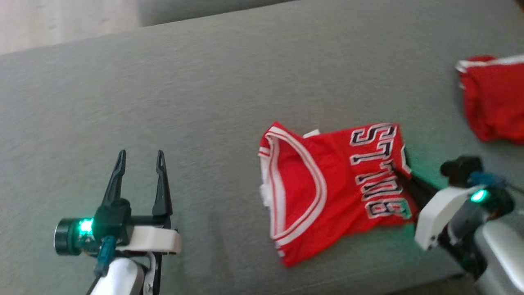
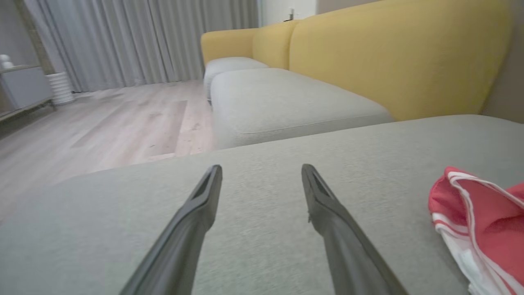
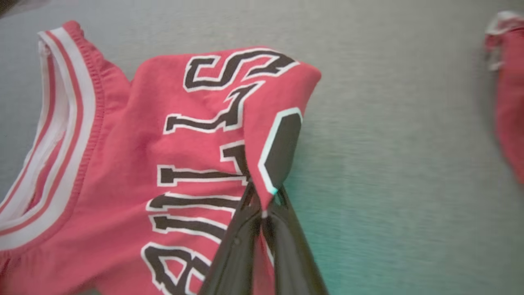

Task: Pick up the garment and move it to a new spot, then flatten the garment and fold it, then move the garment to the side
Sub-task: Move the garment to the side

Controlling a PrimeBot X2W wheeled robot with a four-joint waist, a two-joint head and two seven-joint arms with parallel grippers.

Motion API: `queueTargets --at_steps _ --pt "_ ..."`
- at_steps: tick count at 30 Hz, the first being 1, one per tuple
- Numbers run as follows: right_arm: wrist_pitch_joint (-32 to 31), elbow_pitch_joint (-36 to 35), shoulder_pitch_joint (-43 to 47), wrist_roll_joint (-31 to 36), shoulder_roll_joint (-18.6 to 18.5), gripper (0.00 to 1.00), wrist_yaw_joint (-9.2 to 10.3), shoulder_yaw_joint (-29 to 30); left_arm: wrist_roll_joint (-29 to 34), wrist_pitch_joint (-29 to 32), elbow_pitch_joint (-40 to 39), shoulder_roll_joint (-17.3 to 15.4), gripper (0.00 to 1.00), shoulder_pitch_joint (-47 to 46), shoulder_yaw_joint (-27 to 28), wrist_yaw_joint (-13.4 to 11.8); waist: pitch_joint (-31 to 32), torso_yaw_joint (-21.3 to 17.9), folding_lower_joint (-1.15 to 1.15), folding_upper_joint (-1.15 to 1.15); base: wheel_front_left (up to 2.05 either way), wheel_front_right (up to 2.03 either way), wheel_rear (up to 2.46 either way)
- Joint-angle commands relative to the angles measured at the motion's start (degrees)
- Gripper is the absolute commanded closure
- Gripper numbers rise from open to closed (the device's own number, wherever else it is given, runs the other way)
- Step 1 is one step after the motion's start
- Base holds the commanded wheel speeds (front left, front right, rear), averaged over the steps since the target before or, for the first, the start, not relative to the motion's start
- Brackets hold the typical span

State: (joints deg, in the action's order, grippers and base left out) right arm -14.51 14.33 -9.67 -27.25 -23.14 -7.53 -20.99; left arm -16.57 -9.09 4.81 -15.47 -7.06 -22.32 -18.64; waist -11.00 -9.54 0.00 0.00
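1. Your garment (image 1: 327, 192) is a red jersey with red-and-white striped trim and black lettering edged in white. It lies crumpled on the grey seat cushion (image 1: 204, 82), right of centre in the head view and toward the near edge.
2. The neck opening with its striped trim faces the robot's left. The lettered panel lies on the robot's right.
3. Right gripper (image 3: 262, 200): the fingers are closed together, pinching a fold at the lettered edge of the garment. In the right wrist view you see cloth draped over the fingertips, with a black patch outlined in white folded just above them.
4. In the head view the right gripper's dark fingers reach in from the lower right and meet the garment's right edge. The tips are hidden under cloth there.
5. Left gripper (image 1: 141, 157): the fingers are spread wide and hold nothing. They sit over bare cushion at the lower left, well apart from the garment.
6. In the left wrist view you catch the garment's trimmed edge at the right border, apart from the fingers.
7. A second red piece (image 1: 495, 98) with white trim lies at the far right of the cushion, apart from the garment.
8. Beyond the cushion you see a yellow sofa back (image 2: 389, 53), another grey seat (image 2: 286, 102), pale wood floor (image 2: 102, 123) and grey curtains (image 2: 143, 37).
9. The head and right wrist views are blurred, so you cannot tell whether the pinched edge is lifted off the cushion.
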Motion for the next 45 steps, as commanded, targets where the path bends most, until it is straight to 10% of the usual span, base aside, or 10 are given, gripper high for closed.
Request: queueTargets --at_steps 1,14,27,28,29,38,45 --pt "1.2 -0.9 -3.1 -0.4 -2.7 1.00 0.04 0.3 0.5 0.2 -2.3 -1.0 0.00 -3.3 1.6 -0.1 -1.6 -5.6 0.00 0.00 0.00 0.00 0.00" --pt "5.9 7.1 -16.1 -0.5 -10.6 1.00 0.04 6.3 2.4 2.0 -3.0 -0.7 0.00 -9.6 -1.3 1.5 -9.0 -7.3 0.00 0.00 0.00 0.00 0.00" --pt "10.7 28.6 -25.3 0.0 -19.4 1.00 0.04 26.0 5.2 2.5 -2.0 0.3 0.00 -16.8 -4.8 2.9 -16.2 -5.0 0.00 0.00 0.00 0.00 0.00" --pt "10.8 30.2 -25.7 0.4 -19.1 0.40 0.04 26.9 5.2 2.5 -2.0 0.3 0.00 -17.0 -4.9 2.9 -16.3 -5.0 0.00 0.00 0.00 0.00 0.00" --pt "11.0 31.6 -26.1 1.0 -18.7 0.00 0.04 27.4 5.2 2.5 -1.8 0.3 0.00 -17.2 -4.9 3.0 -16.4 -5.1 0.00 0.00 0.00 0.00 0.00" --pt "15.9 36.0 -27.3 5.8 -14.7 0.00 0.04 31.1 4.2 1.3 -0.2 0.7 0.00 -17.1 -5.0 3.2 -14.6 -4.8 0.00 0.00 0.00 0.00 0.00" --pt "22.0 23.2 -20.7 9.1 -7.5 0.00 0.04 31.8 2.4 -0.5 0.9 0.5 0.00 -13.7 -3.7 1.8 -9.8 -3.4 0.00 0.00 0.00 0.00 0.00"
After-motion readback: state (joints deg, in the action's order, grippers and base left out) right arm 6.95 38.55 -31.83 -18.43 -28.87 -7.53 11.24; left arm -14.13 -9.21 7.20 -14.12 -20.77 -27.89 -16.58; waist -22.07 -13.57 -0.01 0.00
